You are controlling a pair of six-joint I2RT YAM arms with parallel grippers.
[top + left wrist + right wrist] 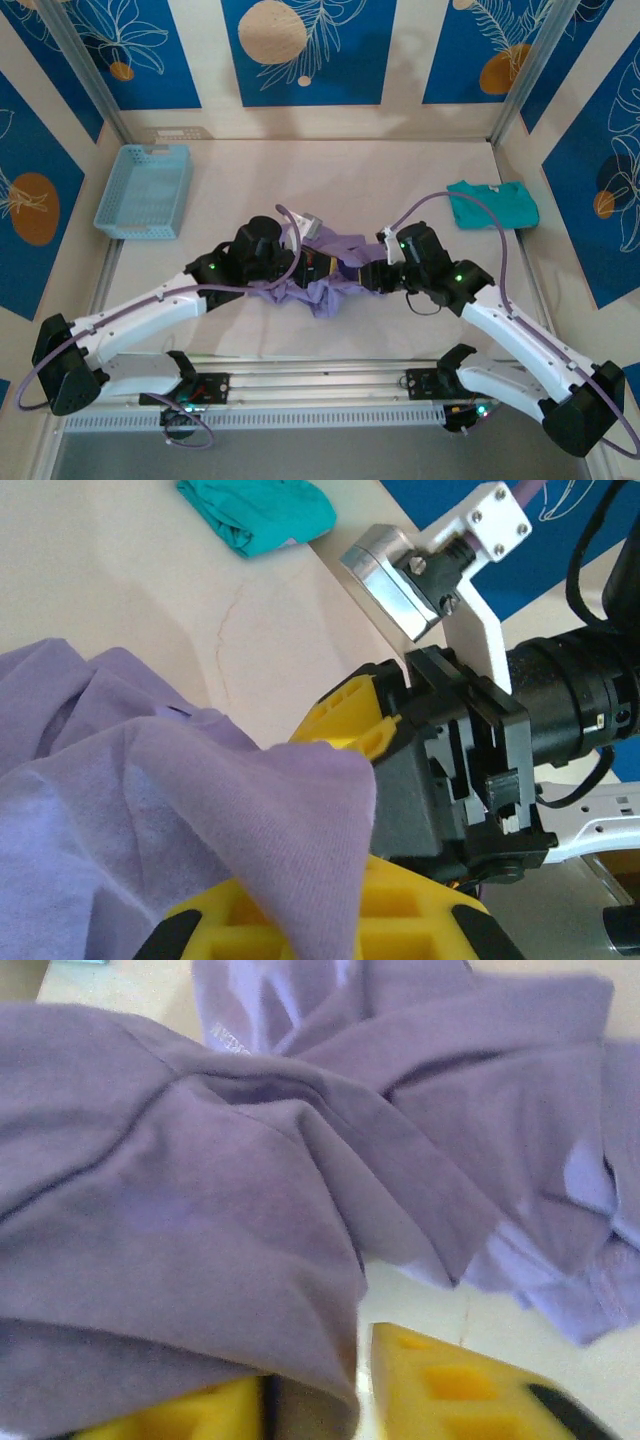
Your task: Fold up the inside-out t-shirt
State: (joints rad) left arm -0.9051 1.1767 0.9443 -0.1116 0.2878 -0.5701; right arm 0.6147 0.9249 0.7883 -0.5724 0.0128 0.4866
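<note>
Inside-out t-shirt (322, 288) lies bunched at the centre of the tabletop (400, 180), between both arms. Left fingers (350, 708) are clamped on its fabric; right fingers (450, 1380) flank a fold, and whether they grip it cannot be told.

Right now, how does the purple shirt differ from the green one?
The soft lavender-purple fabric t-shirt lies crumpled in the middle; the teal-green fabric shirt lies flatter at the far right. The lavender t-shirt spreads wider than the teal shirt. Both are cloth.

White arms (150, 305), black joints (65, 365), purple cables (507, 255), yellow claw fingers (400, 915).
</note>
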